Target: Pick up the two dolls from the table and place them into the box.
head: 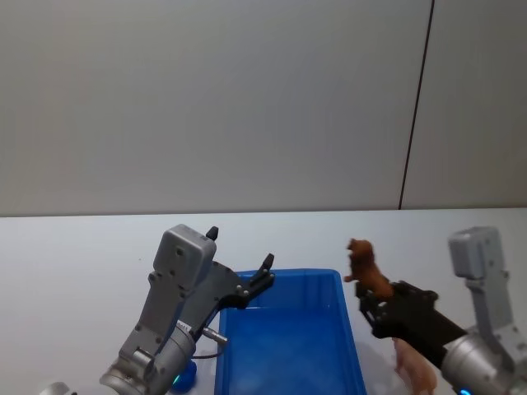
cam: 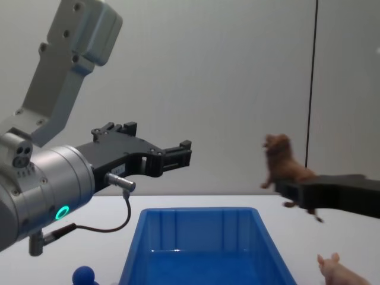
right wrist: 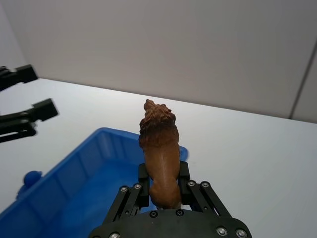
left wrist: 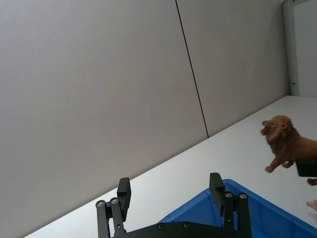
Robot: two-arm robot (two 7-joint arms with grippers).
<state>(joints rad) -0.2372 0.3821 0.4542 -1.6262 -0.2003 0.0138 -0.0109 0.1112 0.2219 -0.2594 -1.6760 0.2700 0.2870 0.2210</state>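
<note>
Chest view: right claw (cam: pixel 297 193) is clamped on the brown doll (cam: pixel 285 166), held in the air just right of the box (cam: pixel 196 228). Pig (cam: pixel 338 270) sits on the tabletop (head: pixel 82 247), near right. Left claw (cam: pixel 157 139) is wide and empty, above the box's far left corner. Step looks like carrying the first doll. Next, I'd say: shift left over the box, lower, release, then get the pig.
</note>
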